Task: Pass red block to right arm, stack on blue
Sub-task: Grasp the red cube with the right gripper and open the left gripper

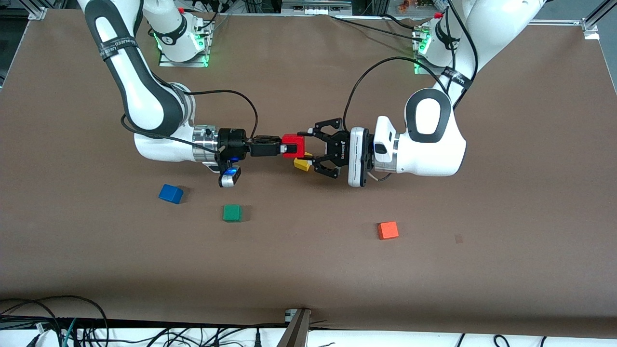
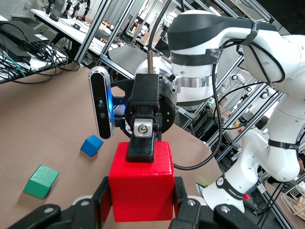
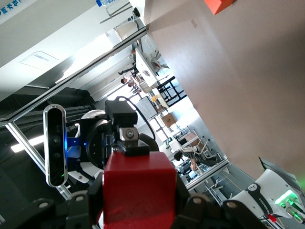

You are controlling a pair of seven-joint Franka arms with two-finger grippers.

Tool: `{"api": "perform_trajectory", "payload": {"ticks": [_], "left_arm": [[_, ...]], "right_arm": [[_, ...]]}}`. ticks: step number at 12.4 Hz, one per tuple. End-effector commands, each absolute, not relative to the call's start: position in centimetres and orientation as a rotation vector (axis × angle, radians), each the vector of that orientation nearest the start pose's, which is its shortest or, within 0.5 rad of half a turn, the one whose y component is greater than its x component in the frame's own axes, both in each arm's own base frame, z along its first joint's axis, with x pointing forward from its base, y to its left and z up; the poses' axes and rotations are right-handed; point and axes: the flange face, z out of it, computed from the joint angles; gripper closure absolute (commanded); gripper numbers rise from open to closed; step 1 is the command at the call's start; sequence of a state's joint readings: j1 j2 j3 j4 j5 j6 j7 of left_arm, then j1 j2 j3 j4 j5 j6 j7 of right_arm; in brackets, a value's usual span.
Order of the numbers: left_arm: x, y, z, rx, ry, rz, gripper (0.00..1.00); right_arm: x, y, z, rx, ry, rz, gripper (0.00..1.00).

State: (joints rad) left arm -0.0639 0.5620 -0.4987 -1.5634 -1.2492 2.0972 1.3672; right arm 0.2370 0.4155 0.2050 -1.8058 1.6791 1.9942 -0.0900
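Nearest the front camera lie the orange cube (image 1: 388,230), the green cube (image 1: 232,213) and the blue (image 1: 170,193). Over the table's (image 1: 506,241) middle, above a yellow block (image 1: 302,164), the red block (image 1: 293,145) hangs level. It is a plain deep-red cube with no long axis. The left gripper (image 1: 308,147) and the right gripper (image 1: 281,146) both pinch it.

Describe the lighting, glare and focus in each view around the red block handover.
Front view: even overhead light, soft short shadows beside the blue cube and green cube. Left wrist view: the red block is sharp and brightly lit, the lab in the background softer. Right wrist view: the block is darker and the windows are blown out with glare.
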Motion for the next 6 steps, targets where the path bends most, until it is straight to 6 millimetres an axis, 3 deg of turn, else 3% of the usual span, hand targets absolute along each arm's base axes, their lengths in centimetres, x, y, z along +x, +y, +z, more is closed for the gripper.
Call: {"api": "perform_trajectory", "payload": {"ticks": [1, 2, 6], "left_arm": [[61.8, -35.8, 39.9, 1.571, -0.974, 0.578, 0.21], [62.0, -35.1, 40.2, 1.574, -0.970, 0.585, 0.00], [63.9, -30.1, 40.7, 1.588, -1.004, 0.594, 0.00]], "right_arm": [[57.8, 32.5, 37.3, -1.599, 0.442, 0.420, 1.00], [57.8, 32.4, 37.4, -1.599, 0.438, 0.417, 1.00], [57.7, 32.2, 37.6, -1.670, 0.408, 0.397, 1.00]]}}
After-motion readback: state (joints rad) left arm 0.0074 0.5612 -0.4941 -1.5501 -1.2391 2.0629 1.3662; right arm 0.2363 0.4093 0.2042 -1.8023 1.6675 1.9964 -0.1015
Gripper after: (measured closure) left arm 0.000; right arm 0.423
